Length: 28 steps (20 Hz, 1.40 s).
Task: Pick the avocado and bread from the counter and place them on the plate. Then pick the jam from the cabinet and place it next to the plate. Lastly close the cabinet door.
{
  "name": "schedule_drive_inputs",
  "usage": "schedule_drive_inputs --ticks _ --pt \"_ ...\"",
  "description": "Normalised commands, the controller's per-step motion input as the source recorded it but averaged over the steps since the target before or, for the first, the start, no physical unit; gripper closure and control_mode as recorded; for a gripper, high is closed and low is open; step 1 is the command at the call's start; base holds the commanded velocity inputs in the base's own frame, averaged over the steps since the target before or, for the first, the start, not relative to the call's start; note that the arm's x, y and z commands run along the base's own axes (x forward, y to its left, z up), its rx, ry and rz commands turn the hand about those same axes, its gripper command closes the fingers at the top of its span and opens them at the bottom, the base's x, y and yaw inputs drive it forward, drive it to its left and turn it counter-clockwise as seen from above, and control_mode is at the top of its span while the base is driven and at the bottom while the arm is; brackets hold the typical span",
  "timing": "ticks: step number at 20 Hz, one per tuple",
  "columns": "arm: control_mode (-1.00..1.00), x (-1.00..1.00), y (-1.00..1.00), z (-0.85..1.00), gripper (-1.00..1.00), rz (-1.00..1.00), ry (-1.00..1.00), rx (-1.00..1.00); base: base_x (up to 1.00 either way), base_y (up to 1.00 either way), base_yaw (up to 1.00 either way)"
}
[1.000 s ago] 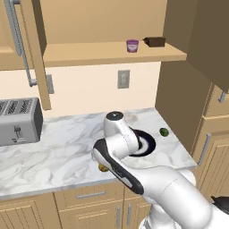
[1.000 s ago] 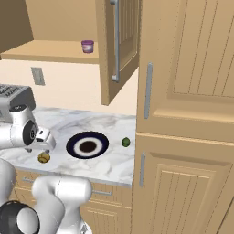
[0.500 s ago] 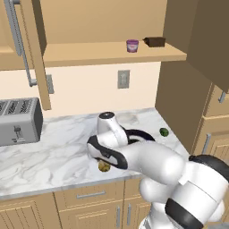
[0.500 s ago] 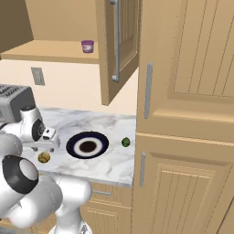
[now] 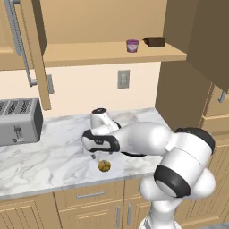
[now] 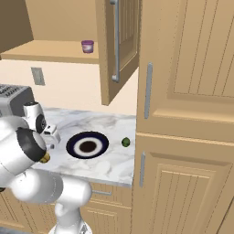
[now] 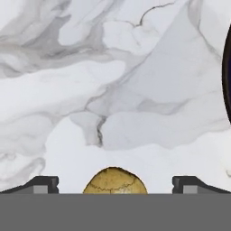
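Hand view: bread (image 7: 115, 181) between wide-apart claw (image 7: 115, 184) tips, untouched.
Room: bare marble surface (image 7: 135, 90) beyond; plate (image 7: 227, 67) edge at right.

The arm (image 5: 147, 141) was glossy white, built of fat rounded segments joined by dark grey to black bands. A round white cap with a dark centre topped the wrist. The gripper (image 7: 115, 185) ended in two small dark, blocky finger tips (image 7: 43, 184) with lighter grey faces.

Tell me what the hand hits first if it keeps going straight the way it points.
Most likely the bread, lying on the counter between the open hand's fingertips; how far off is unclear.
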Motion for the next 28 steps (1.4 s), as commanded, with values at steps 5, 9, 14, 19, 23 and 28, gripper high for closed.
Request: schedule_drive_inputs --ticks 5,9,14,19,23,28 --pt "-1.0 -0.26 0.0 -0.23 -1.0 0.0 0.0 0.0 0.0 0.0 0.0" --pt "-1.0 -0.25 0.0 -0.19 -1.0 0.0 0.0 0.0 0.0 0.0 0.0" --pt "-1.0 -0.25 -0.05 -0.18 -1.0 0.0 0.0 0.0 0.0 0.0 0.0" --pt "-1.0 -0.13 -0.03 -0.17 -1.0 0.02 -0.01 0.0 0.0 0.0 0.0" --pt "-1.0 0.0 0.0 -0.22 -1.0 0.03 0.0 0.0 0.0 0.0 0.0" --pt "-1.0 0.0 0.0 -0.15 1.0 0.01 0.0 -0.01 0.0 0.0 0.0"
